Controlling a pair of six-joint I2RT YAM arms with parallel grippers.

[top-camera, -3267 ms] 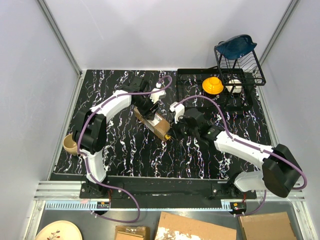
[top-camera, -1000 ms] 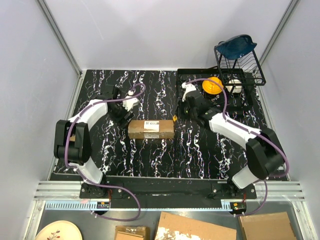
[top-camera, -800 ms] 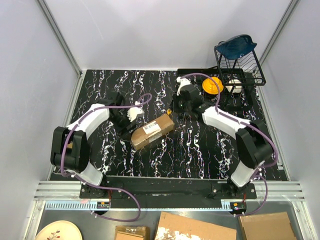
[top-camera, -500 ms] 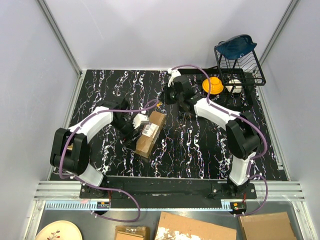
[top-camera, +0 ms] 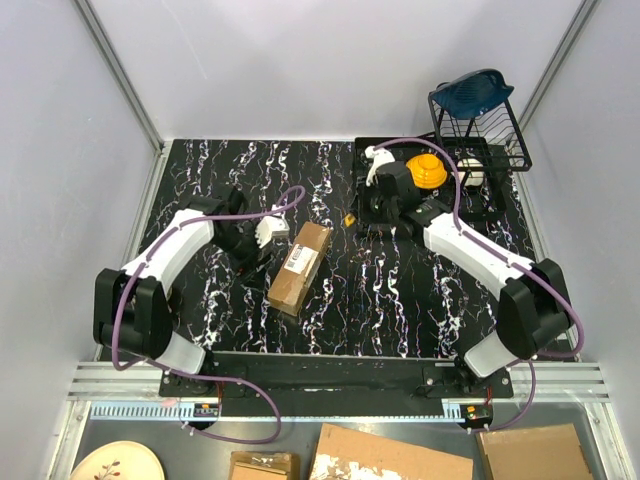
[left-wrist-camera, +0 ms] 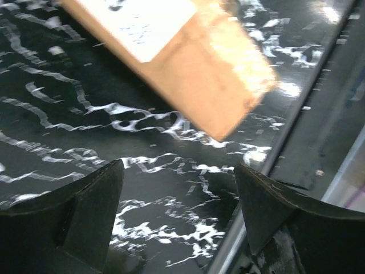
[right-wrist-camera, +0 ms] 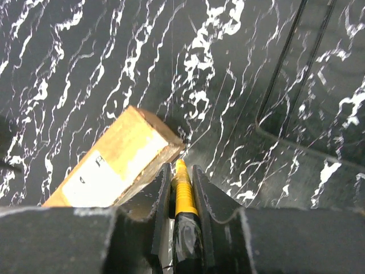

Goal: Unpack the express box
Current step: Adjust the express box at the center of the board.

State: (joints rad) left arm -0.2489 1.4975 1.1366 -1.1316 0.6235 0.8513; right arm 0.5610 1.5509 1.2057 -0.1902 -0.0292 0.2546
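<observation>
The left arm bends its elbow out toward the table's left edge, its forearm sweeping back in so the left gripper (top-camera: 262, 236) sits low, just beside the box's left long side. Its dark, blunt fingers (left-wrist-camera: 85, 211) stand wide apart with nothing between them. The wrist view is blurred, so contact with the carton cannot be told.

The right arm stretches far from its base. The right gripper (right-wrist-camera: 181, 188) is clamped on a utility knife (right-wrist-camera: 183, 197), whose yellow nose and black body are pinched between the pads. The nose points at the box's far corner, near it.

The express box (top-camera: 300, 267) is an oblong brown cardboard carton with a white label on top. It lies flat on the black, white-veined marble-patterned table (top-camera: 400, 300), left of centre. Its long axis runs near-to-far, with the far end leaning right.
</observation>
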